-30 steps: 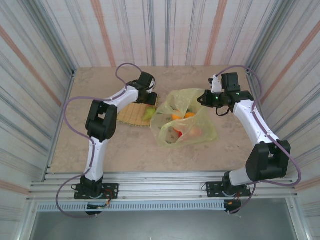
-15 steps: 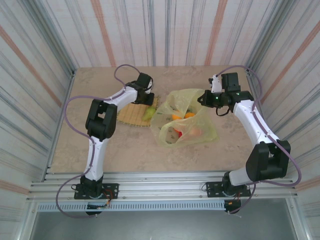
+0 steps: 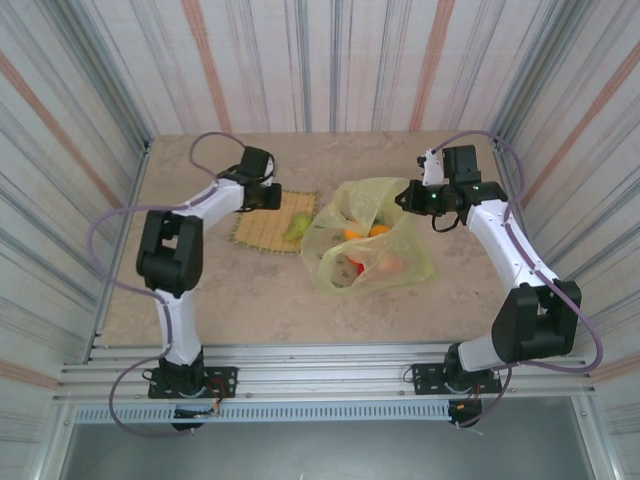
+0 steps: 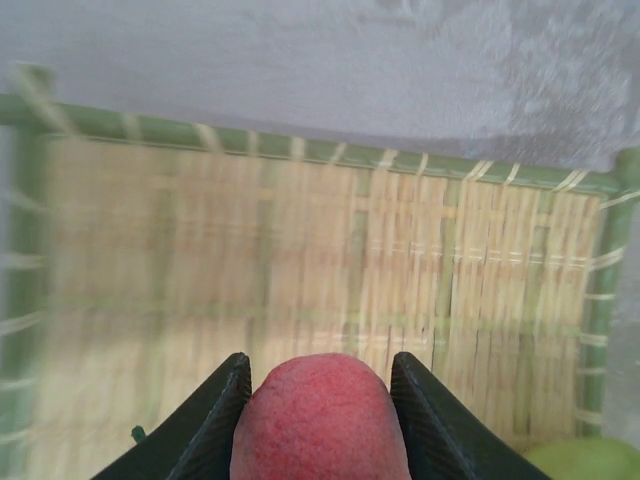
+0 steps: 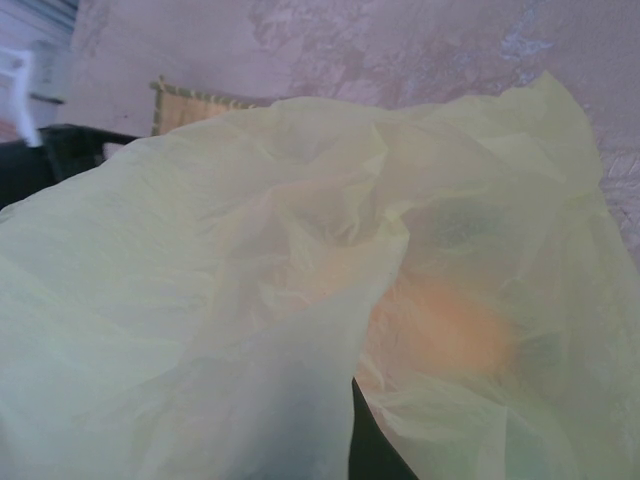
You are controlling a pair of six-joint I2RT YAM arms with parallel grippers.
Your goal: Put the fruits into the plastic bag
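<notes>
Swung leftward since half a second ago: the left arm, carrying the left gripper [image 3: 268, 196] from the mat's far right corner to the far left edge of the mat [image 3: 258, 232]. Its fingers are clamped on a red fruit [image 4: 318, 425]. A green fruit [image 3: 297, 226] lies at the mat's right edge. The plastic bag [image 3: 420, 262] sits mid-table [image 3: 250, 290], nearer the right edge, with orange and pinkish fruits [image 3: 352, 233] inside. The right gripper [image 3: 404, 198] pinches the bag's raised far rim.
</notes>
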